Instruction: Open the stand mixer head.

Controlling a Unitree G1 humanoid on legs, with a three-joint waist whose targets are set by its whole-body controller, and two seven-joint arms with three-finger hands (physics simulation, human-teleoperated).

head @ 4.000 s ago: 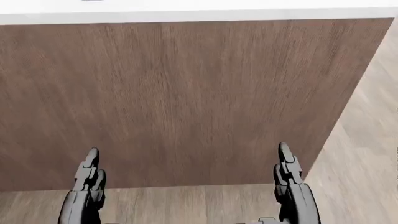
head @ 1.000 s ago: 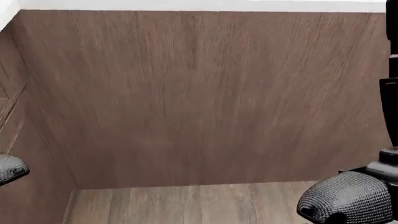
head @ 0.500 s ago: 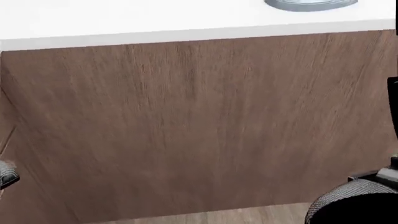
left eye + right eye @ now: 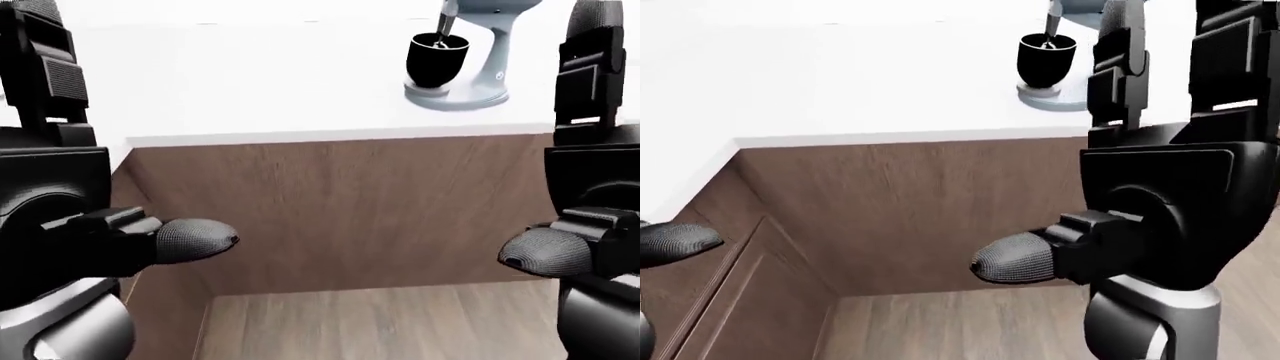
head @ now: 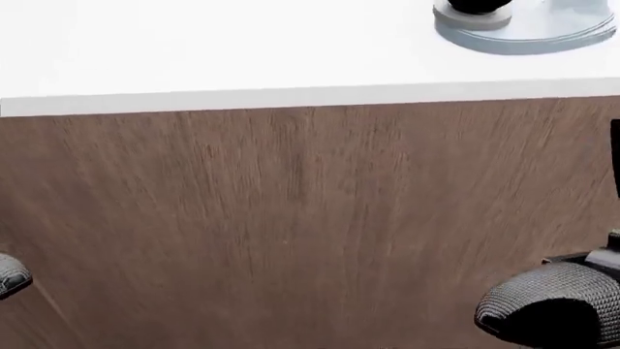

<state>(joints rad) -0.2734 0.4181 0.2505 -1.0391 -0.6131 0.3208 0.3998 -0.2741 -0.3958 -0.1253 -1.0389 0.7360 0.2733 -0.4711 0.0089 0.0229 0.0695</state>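
**Both hands raised and empty, mixer at the top of the counter**

Left-eye view: the left hand (image 4: 70,195) fills the 9 o'clock side. Its fingers (image 4: 45,71) stand straight up and its thumb (image 4: 190,240) points toward 3 o'clock, so the hand is spread wide and holds nothing. The right hand (image 4: 590,187) fills the 3 o'clock side in the same pose, with its thumb pointing toward 9 o'clock; it is spread and empty too. Neither hand touches the counter (image 4: 250,82). The stand mixer (image 4: 480,52) stands on the white counter top at about 1 o'clock, well apart from both hands. Its head is cut off by the top edge, so I cannot tell how it is tilted. A black bowl (image 4: 437,60) sits on the pale blue base, and a thin tool goes down into it.

Head view: only the mixer base and the bottom of the black bowl show, at 1 o'clock, above the brown wood panel (image 5: 291,218). One dark fingertip shows at 8 o'clock and one at 4 o'clock.

Right-eye view: the right hand covers the 3 o'clock side and hides a part of the mixer. A wood floor (image 4: 950,326) shows at 6 o'clock.

I can read no brand, label or writing in any view.
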